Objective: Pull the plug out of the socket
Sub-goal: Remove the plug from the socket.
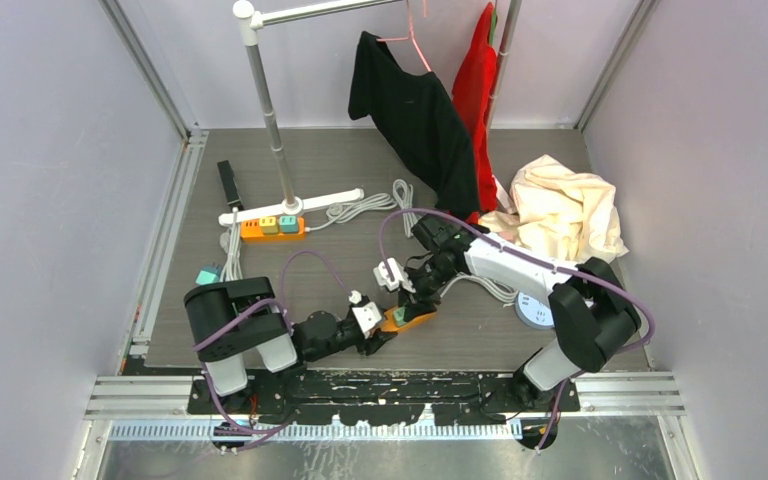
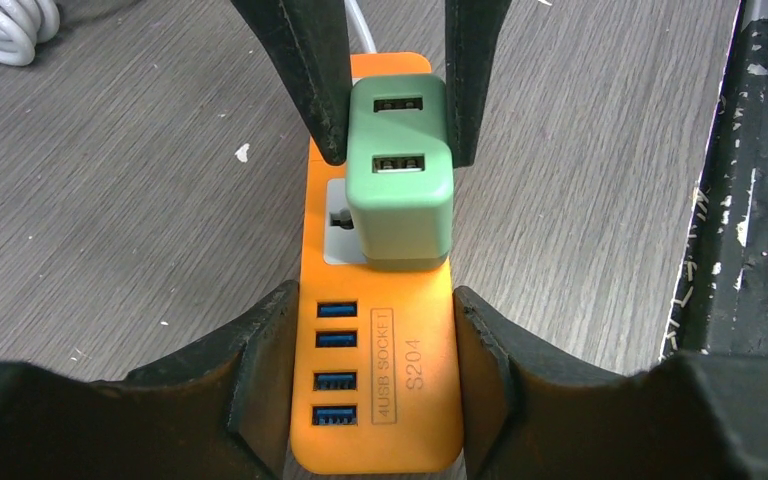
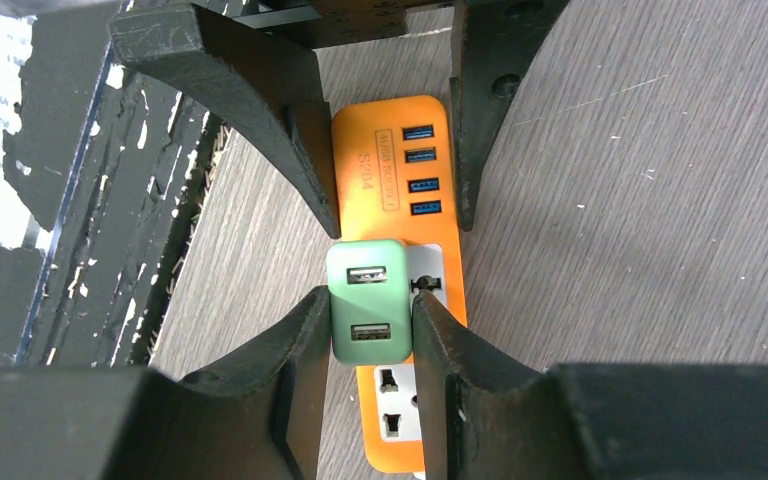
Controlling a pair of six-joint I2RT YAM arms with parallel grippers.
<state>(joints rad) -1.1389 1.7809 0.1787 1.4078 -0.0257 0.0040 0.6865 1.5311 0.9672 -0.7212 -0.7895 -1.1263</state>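
An orange socket strip (image 2: 390, 390) (image 3: 385, 170) (image 1: 412, 320) lies on the wood-grain table near the front. A green plug (image 2: 400, 185) (image 3: 368, 300) with two USB ports sits plugged into it. My left gripper (image 2: 372, 380) (image 1: 378, 338) clamps the strip's USB end from both sides. My right gripper (image 3: 372, 335) (image 1: 407, 298) is shut on the green plug, one finger pressed against each of its sides. In the left wrist view, the right fingers (image 2: 300, 70) come down at either side of the plug.
A second orange strip (image 1: 272, 229) with plugs lies at the back left by the white rack base (image 1: 290, 207). Coiled white cable (image 1: 365, 207), a black garment (image 1: 420, 115), a red garment (image 1: 475, 80) and a cream cloth (image 1: 565, 207) are behind. The black front rail (image 2: 750, 200) is close.
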